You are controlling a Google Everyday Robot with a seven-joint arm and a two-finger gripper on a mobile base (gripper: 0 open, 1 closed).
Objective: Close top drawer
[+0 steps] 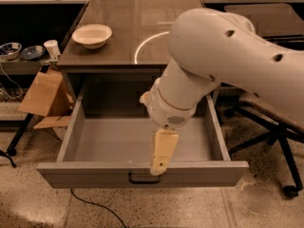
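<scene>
The top drawer [95, 146] is pulled far out of the cabinet, a deep plain grey box with nothing in it. Its flat front panel [71, 175] faces the camera and carries a small dark bar handle [145, 178] at its middle. My gripper [157, 167] hangs down at a slight tilt from the big cream arm [223, 56]. Its tip is at the top edge of the front panel, just above and slightly right of the handle. It holds nothing that I can see.
A white bowl [91, 34] sits on the cabinet top [123, 18]. A cardboard box [45, 94] leans at the drawer's left. Small bowls [9, 50] and a cup [51, 47] are on a low shelf far left. An office chair [280, 127] stands at the right.
</scene>
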